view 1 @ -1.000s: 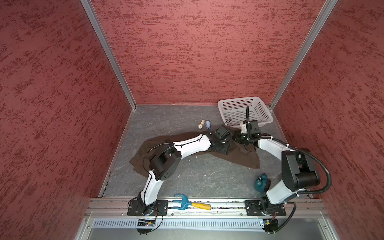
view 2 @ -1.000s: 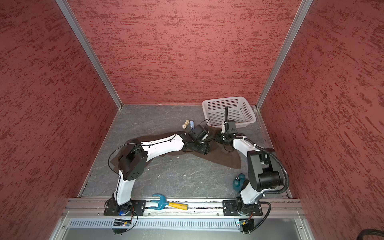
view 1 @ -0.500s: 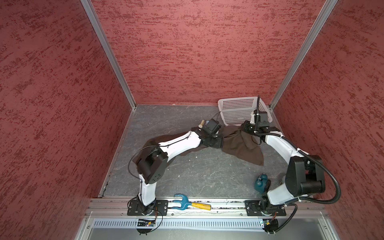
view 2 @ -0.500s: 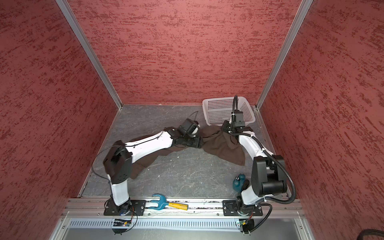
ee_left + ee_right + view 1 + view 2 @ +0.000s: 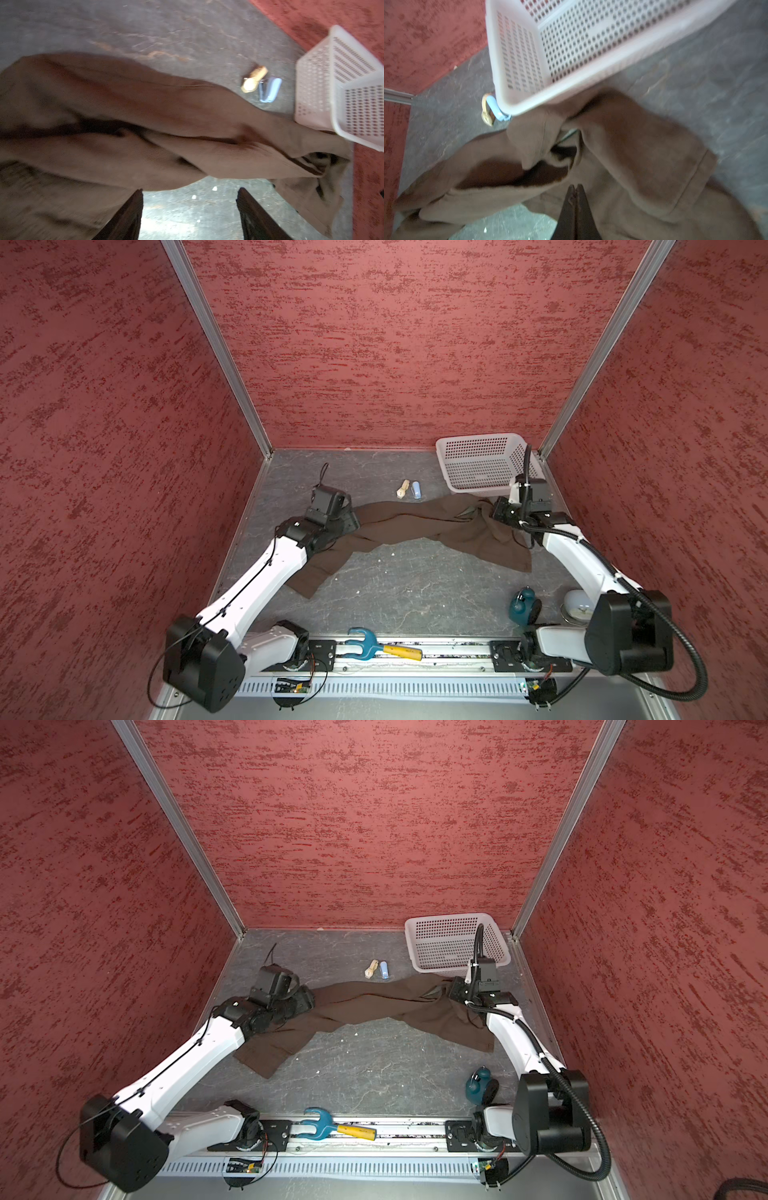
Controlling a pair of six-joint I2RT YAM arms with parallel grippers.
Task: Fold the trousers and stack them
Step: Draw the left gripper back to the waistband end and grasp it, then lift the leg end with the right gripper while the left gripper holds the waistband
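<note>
The left gripper (image 5: 190, 190) stands open, its two dark fingers (image 5: 128, 214) spread wide with bare grey floor (image 5: 187, 218) between them. The trousers (image 5: 166, 124) lie just ahead of the tips, and the cloth lies well below the fingers. The right gripper (image 5: 576, 187) is closed, tips pressed together with no cloth visible between them, poised above the bunched waist end. In both top views the trousers (image 5: 415, 526) (image 5: 374, 1006) are dark olive-brown, matte and soft, rumpled into long folds and spanning the floor from one gripper to the other. One leg trails back beside the left arm, and a hemmed part fans out beside the right arm. Just beyond the right gripper sits the white perforated basket (image 5: 478, 472), the cloth reaching its near wall. Past the cloth, between the grippers, lie a tan wristwatch (image 5: 402, 489) and a pale-blue piece (image 5: 416, 490), side by side.
</note>
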